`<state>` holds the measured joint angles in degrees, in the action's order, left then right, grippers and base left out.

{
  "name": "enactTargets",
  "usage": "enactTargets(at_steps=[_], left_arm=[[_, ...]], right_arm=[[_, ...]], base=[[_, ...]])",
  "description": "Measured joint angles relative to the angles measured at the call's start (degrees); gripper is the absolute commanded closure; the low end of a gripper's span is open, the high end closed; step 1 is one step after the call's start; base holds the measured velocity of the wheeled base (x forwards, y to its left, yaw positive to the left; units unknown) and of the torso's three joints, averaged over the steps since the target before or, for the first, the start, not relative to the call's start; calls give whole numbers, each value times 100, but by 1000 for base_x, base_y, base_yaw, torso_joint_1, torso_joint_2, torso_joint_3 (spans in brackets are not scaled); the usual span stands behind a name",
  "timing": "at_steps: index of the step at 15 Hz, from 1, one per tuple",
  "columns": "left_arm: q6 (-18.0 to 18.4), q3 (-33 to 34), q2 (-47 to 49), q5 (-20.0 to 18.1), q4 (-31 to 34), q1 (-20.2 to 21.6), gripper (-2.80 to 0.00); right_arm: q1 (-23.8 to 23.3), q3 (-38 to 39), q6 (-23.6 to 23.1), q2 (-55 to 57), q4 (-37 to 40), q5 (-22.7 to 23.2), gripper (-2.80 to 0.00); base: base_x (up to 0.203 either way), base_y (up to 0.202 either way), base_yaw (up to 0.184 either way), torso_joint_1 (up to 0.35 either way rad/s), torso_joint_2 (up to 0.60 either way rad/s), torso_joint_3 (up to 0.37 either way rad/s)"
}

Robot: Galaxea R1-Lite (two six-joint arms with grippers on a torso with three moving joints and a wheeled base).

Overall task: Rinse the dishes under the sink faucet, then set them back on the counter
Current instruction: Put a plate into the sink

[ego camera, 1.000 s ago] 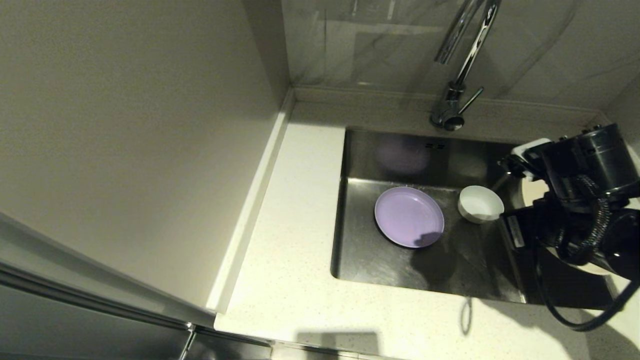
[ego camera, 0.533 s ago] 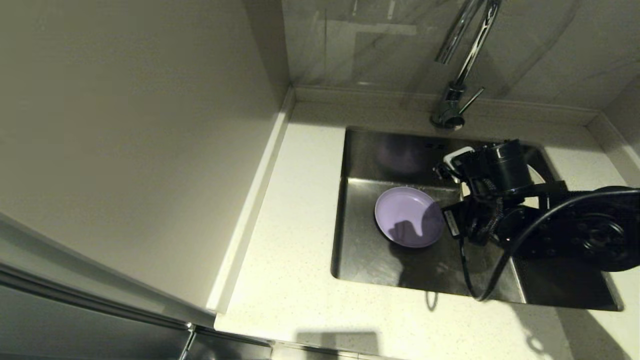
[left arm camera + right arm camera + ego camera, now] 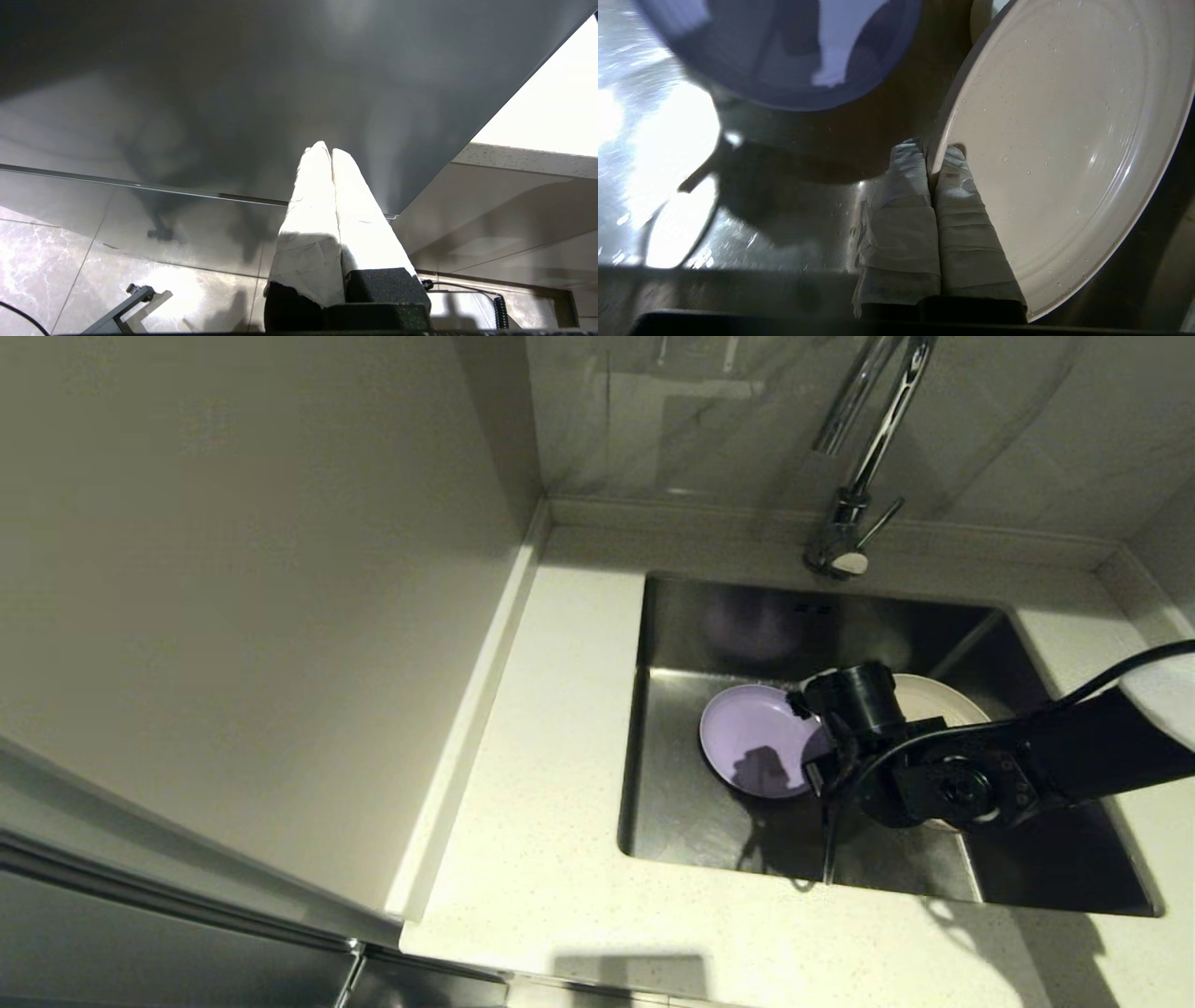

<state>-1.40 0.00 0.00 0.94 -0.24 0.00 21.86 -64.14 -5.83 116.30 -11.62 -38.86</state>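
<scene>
My right gripper (image 3: 931,151) is shut on the rim of the cream plate (image 3: 1064,140), one finger on each face. It holds the plate tilted low inside the sink (image 3: 681,821), on the right side. The plate (image 3: 934,702) shows partly behind the black wrist in the head view. The lilac plate (image 3: 752,737) lies flat on the sink floor just left of the gripper, apart from the cream plate. The white bowl is hidden behind my right arm. The faucet (image 3: 864,457) rises behind the sink. My left gripper (image 3: 327,149) is shut on nothing, parked low beside a cabinet front.
The counter (image 3: 551,756) runs along the left and front of the sink, with a raised edge against the left wall. My right forearm and its cable cross the sink's right half. Water drops dot the cream plate.
My right arm has swung left from over the right counter and gone down into the sink with the cream plate. The white bowl, seen before beside the lilac plate, is now covered by the arm.
</scene>
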Motion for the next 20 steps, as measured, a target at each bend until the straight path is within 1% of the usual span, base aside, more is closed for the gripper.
enactTargets(at_steps=[4,6,10,13,14,16,18,20], left_arm=[[0,0,0,0,1,0,0],[2,0,0,0,0,0,0],[0,0,0,0,0,0,0],[2,0,0,2,0,0,0],[2,0,0,0,0,0,0],[3,0,0,2,0,0,0],[2,0,0,-1,0,-2,0],[2,0,0,-1,0,-2,0]], right_arm=[[-326,-394,-193,670,-68,18,0],[-452,-675,-323,942,-71,162,0],[-598,-1045,-508,1353,-71,393,0],[-674,-1141,-693,1533,-88,413,0],[-693,-1151,-714,1574,-80,424,-280],[-702,-1162,-768,1622,-77,437,-280],[-715,-1162,-805,1656,-71,590,-280],[-713,-1162,-906,1668,-72,612,-280]], base=[[0,0,0,0,0,0],[0,0,0,0,0,0],[0,0,0,0,0,0],[0,0,0,0,0,0],[0,0,0,0,0,0],[0,0,0,0,0,0],[0,0,0,0,0,0],[0,0,0,0,0,0]])
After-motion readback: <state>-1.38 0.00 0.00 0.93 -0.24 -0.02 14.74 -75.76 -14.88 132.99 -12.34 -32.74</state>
